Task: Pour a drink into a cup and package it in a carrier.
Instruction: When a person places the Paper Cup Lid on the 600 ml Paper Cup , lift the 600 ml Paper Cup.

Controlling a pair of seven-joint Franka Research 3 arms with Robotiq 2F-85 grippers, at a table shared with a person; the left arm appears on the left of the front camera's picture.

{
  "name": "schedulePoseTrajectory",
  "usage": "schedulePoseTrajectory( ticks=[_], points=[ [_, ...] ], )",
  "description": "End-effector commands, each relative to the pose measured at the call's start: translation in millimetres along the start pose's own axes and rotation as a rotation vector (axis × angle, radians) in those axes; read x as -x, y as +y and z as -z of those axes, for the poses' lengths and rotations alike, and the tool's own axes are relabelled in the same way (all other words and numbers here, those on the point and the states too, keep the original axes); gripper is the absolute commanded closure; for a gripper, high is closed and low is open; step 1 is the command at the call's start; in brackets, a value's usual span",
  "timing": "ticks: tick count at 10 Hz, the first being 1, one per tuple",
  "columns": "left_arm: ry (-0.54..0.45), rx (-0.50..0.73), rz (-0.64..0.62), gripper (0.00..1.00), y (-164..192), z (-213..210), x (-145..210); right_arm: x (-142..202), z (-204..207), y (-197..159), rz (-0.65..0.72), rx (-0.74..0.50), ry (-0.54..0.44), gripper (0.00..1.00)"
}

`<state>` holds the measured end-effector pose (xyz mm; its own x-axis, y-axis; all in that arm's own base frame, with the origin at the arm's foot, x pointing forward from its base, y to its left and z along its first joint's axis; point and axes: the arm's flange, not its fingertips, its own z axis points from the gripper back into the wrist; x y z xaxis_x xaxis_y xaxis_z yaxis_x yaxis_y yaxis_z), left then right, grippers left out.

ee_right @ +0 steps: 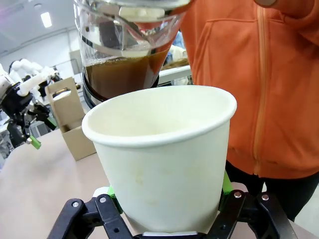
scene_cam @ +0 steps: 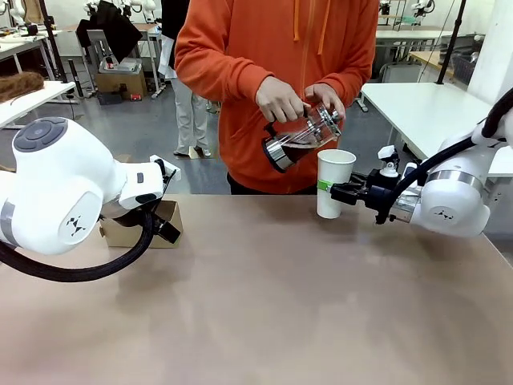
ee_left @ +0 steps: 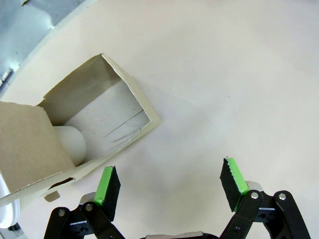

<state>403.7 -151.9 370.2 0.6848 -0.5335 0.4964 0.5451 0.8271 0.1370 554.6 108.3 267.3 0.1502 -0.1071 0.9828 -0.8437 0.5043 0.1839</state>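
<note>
Tan table (scene_cam: 264, 305), right gripper (scene_cam: 337, 191) clasping cup (scene_cam: 335, 170) under jug (scene_cam: 300, 138), left gripper (ee_left: 169, 186) spread by carrier (scene_cam: 120, 233).

One cup (scene_cam: 334, 183), one glass jug (scene_cam: 300, 138) of drink (ee_right: 119, 74), one carrier (scene_cam: 120, 233), two robot arms (scene_cam: 64, 192) (scene_cam: 453, 200), one person (scene_cam: 272, 48), one table (scene_cam: 264, 305).

The tall white tapered paper cup (ee_right: 164, 159) has a matt, faintly fibrous paper wall with a rolled rim. The clear glass jug (scene_cam: 307, 133) gleams, its polished metal frame mirror-bright, the dark brown drink (ee_right: 117, 74) glossy inside. The brown cardboard carrier (ee_left: 75, 94) is dull, uncoated board. The light brown tabletop (scene_cam: 264, 305) is smooth and matt. The left end effector (ee_left: 169, 186) is black plastic with green rubbery pads (ee_left: 234, 177); the person's orange sweatshirt (scene_cam: 264, 48) is soft matt cloth.
</note>
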Motion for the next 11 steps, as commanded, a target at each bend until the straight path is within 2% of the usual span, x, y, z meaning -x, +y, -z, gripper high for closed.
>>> schedulePoseTrajectory(
  ticks=[1,11],
  points=[
    [-0.001,0.002,0.000,0.00,0.1,-0.4,0.1,-0.9,-0.8,0.0,0.002,-0.002,-0.008,0.20],
    [-0.001,0.002,0.000,0.00,0.1,-0.4,0.1,-0.9,-0.8,0.0,0.002,-0.002,-0.008,0.20]
  ],
)
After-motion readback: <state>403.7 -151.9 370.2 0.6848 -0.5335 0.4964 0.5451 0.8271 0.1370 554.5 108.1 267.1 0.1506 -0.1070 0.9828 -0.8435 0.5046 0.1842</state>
